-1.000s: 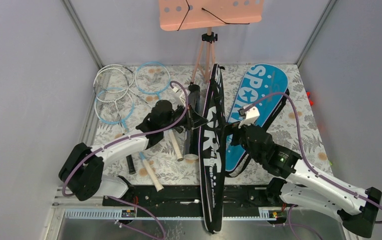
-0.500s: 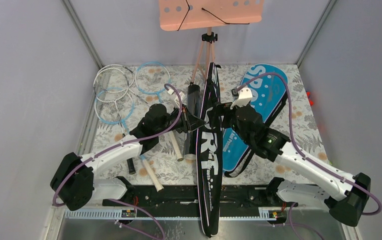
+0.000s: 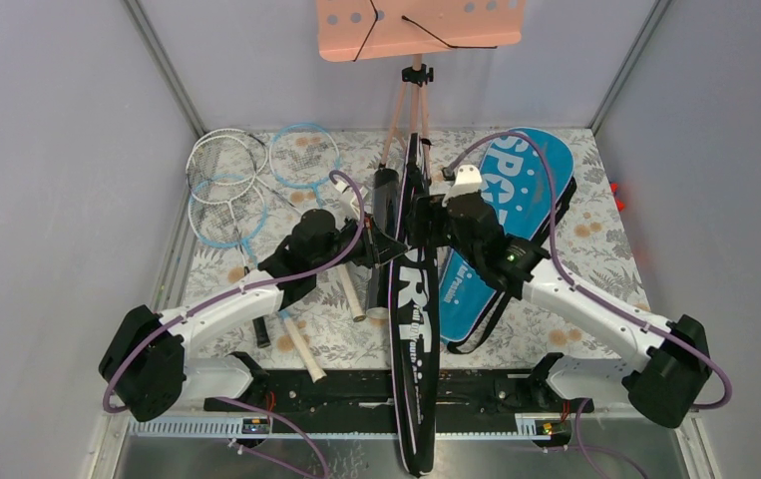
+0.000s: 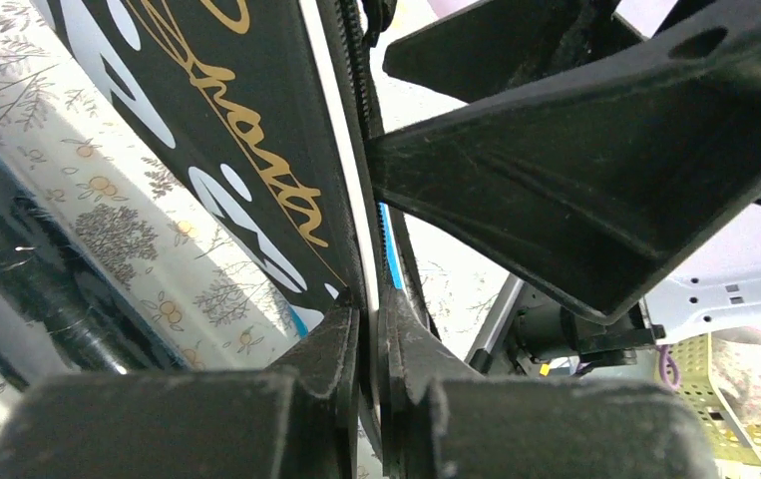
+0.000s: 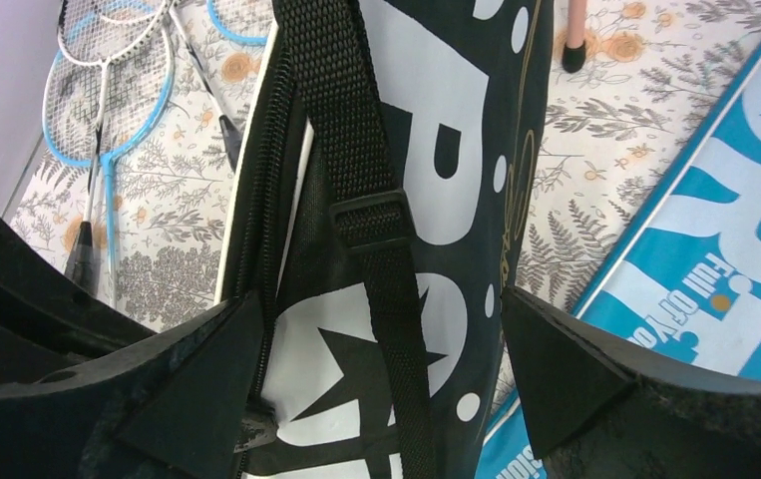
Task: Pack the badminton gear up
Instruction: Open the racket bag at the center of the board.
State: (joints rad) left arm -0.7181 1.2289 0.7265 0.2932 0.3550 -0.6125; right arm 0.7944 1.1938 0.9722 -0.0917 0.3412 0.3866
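Observation:
The black SPORT bag (image 3: 418,299) stands on its long edge down the middle of the table. My left gripper (image 3: 396,247) is shut on its white-piped zip edge (image 4: 368,299) from the left. My right gripper (image 3: 426,214) is open and straddles the bag's upper edge farther back. Between the right fingers (image 5: 196,371) lie the bag's black webbing strap (image 5: 376,230) and its zip. The blue SPORT bag (image 3: 516,215) lies flat to the right. Several rackets (image 3: 246,180) lie at the back left. A black tube (image 3: 384,200) lies beside the left gripper.
A pink perforated board (image 3: 416,25) on tripod legs (image 3: 401,110) stands at the back, just beyond the bag's far tip. Racket handles (image 3: 301,344) lie near the left arm. Grey walls close in both sides.
My right arm has moved up the bag toward its far end and a little left. The black bag has swung more upright and straighter. The left gripper kept its pinch.

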